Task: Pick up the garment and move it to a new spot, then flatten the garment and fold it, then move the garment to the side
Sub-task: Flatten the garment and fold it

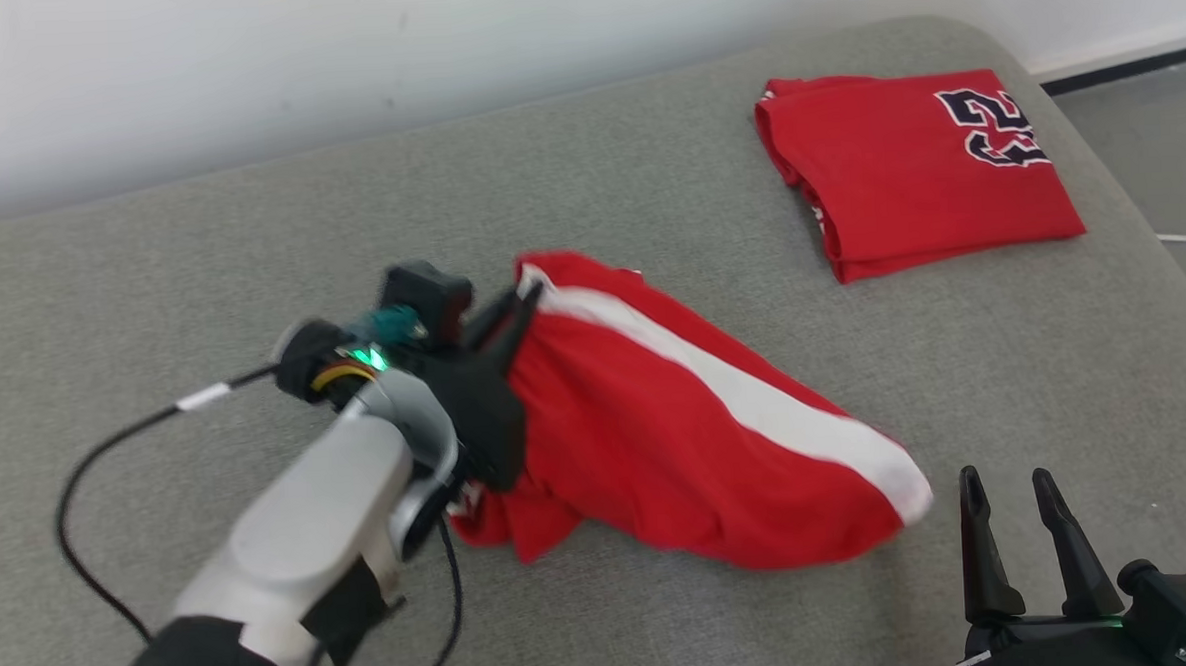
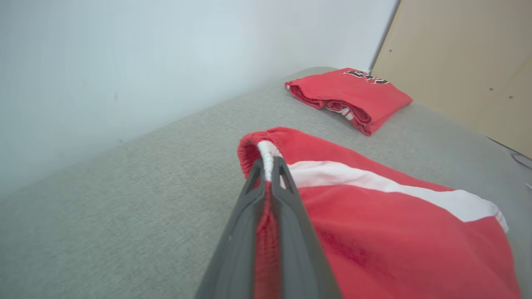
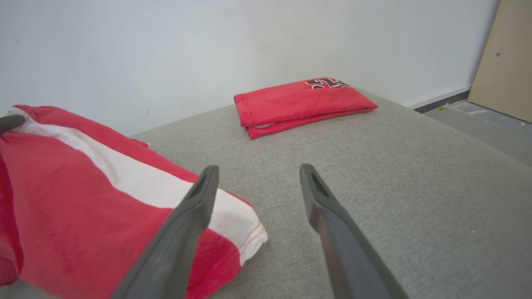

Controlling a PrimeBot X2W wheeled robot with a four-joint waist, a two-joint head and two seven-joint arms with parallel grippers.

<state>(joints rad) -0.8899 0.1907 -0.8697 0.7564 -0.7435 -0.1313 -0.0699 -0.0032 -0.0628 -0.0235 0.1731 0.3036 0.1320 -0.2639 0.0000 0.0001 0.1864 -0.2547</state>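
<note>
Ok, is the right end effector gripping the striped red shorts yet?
No, the right end effector stands open with nothing between its jaws, over the grey cushion beside the red shorts.

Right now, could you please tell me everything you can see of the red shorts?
The shorts are red, soft towelling by the look, with a broad white side stripe and a gathered waistband. They lie crumpled, unfolded, on the grey cushion, the waistband end lifted. The left gripper is shut on the waistband at the stripe; the hem end lies near the open right gripper.
</note>
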